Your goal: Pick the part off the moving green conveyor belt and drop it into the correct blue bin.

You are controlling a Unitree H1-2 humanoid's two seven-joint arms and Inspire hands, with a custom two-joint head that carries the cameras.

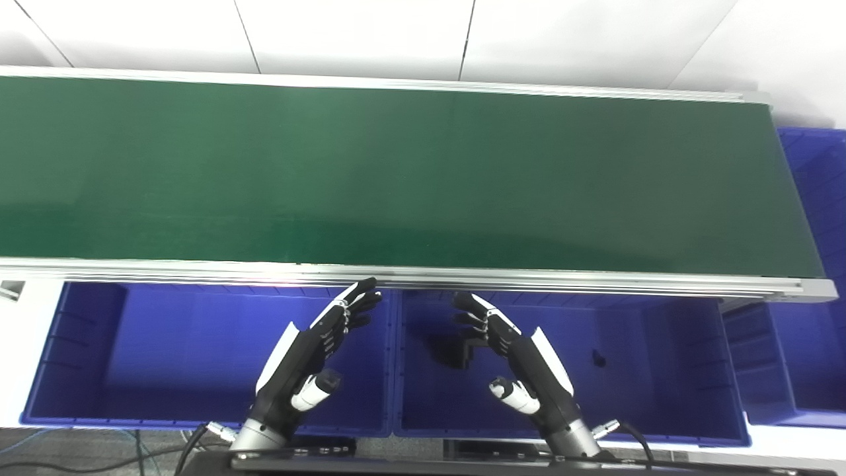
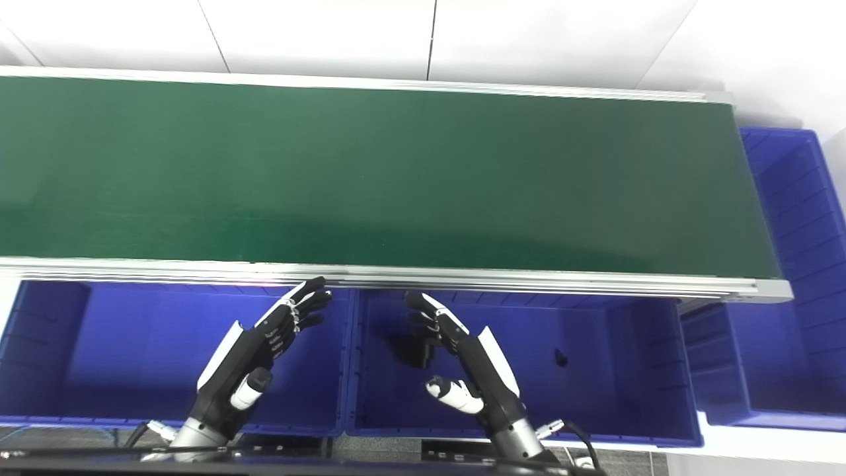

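Left bin [image 1: 99,357]: blue, below the near rail at the left; nothing shows on its floor.
Left hand [image 1: 310,354]: raised over the right part of the left bin, fingers [image 1: 360,301] spread and extended toward the rail, thumb apart; it holds nothing.
Conveyor belt [image 1: 396,172]: green, spanning the view from the left edge to its end at the right; no part shows on its surface.
Near rail [image 1: 423,277]: silver, between the belt and the bins; the fingertips of both hands lie just short of it.
Middle bin [image 1: 661,370]: blue, to the right of the left bin, sharing a wall line with it.
Dark part [image 1: 456,350]: black, blocky, on the floor of the middle bin at its left side, just beside and below the right hand's fingers; contact cannot be told.
Right hand [image 1: 529,370]: over the left part of the middle bin, fingers [image 1: 479,314] loosely curled but parted, thumb out; it grasps nothing.
Small part [image 1: 599,359]: a small black piece on the middle bin's floor, right of the right hand, apart from it.
Right bin [image 1: 813,277]: blue, at the belt's right end, running along the frame edge.
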